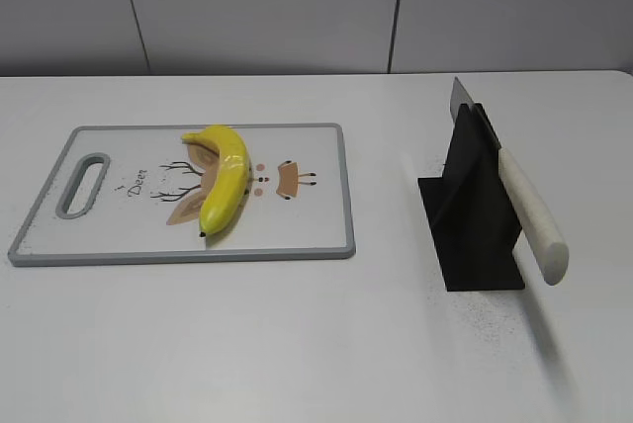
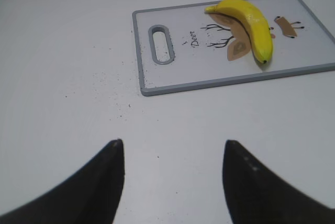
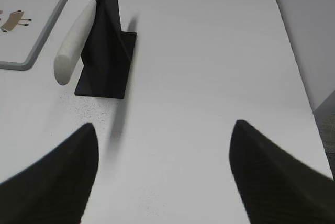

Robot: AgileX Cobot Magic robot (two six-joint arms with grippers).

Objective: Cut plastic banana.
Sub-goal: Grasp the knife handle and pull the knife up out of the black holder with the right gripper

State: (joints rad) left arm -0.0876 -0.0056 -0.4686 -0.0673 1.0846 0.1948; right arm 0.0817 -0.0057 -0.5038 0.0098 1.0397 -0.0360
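A yellow plastic banana [image 1: 226,178] lies on a white cutting board [image 1: 297,235] with a grey rim and a deer drawing; both also show in the left wrist view, banana [image 2: 251,22] and board [image 2: 172,80]. A knife with a white handle [image 1: 532,215] rests slanted in a black stand [image 1: 473,211], handle toward the front; it also shows in the right wrist view [image 3: 73,46]. My left gripper [image 2: 172,148] is open and empty over bare table, near of the board. My right gripper [image 3: 163,130] is open and empty, near and right of the stand [image 3: 107,51]. Neither gripper shows in the exterior view.
The white table [image 1: 326,344] holds only the board and stand. Its right edge [image 3: 301,77] runs close to a grey wall. The board has a handle slot [image 2: 160,43] at its left end. Dark specks lie on the table near the stand and the board.
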